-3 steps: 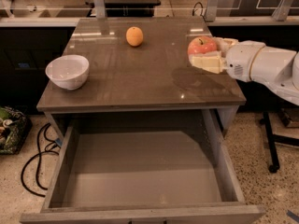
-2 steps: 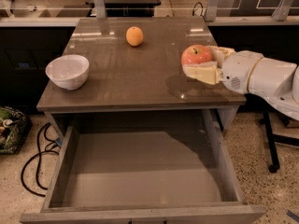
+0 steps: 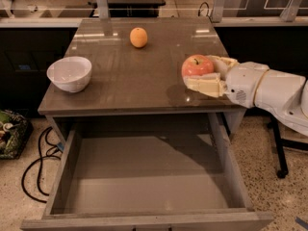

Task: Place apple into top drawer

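Observation:
The red apple (image 3: 197, 65) with a small stem sits between the cream fingers of my gripper (image 3: 202, 73), which comes in from the right on a white arm and is shut on it. It is held just above the right part of the grey tabletop (image 3: 130, 81). The top drawer (image 3: 144, 177) is pulled out wide open below the table's front edge. Its flat grey bottom is bare. The apple is behind the drawer's back right corner.
A white bowl (image 3: 70, 73) stands at the table's left edge. An orange fruit (image 3: 138, 37) lies at the back middle. Black cables (image 3: 38, 158) and a bag lie on the floor at the left. A chair leg with a caster (image 3: 281, 172) stands at the right.
My gripper has carried the apple leftward and toward the table's front edge, nearer the open drawer. The bowl, the orange and the drawer have not moved.

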`<state>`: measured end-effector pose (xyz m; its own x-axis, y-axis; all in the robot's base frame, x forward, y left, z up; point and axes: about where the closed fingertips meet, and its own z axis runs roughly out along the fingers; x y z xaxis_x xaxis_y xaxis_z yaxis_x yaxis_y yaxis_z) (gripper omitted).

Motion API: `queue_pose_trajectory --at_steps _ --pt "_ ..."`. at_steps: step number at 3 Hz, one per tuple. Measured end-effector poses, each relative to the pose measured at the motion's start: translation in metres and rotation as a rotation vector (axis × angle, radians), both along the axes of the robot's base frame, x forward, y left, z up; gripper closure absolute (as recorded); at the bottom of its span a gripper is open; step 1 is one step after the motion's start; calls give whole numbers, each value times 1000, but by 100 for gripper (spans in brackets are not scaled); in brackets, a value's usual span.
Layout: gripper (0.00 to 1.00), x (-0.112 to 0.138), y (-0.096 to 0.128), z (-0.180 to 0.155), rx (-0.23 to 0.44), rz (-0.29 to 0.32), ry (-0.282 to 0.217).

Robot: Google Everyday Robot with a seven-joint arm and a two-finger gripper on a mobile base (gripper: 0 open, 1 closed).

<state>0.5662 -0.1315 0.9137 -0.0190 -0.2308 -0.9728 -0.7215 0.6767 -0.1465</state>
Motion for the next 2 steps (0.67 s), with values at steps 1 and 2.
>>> queue_pose_trajectory --at_steps 1,2 --pt "100 -8 8 -2 -8 24 0" --pt "100 -35 25 -11 -35 60 2"
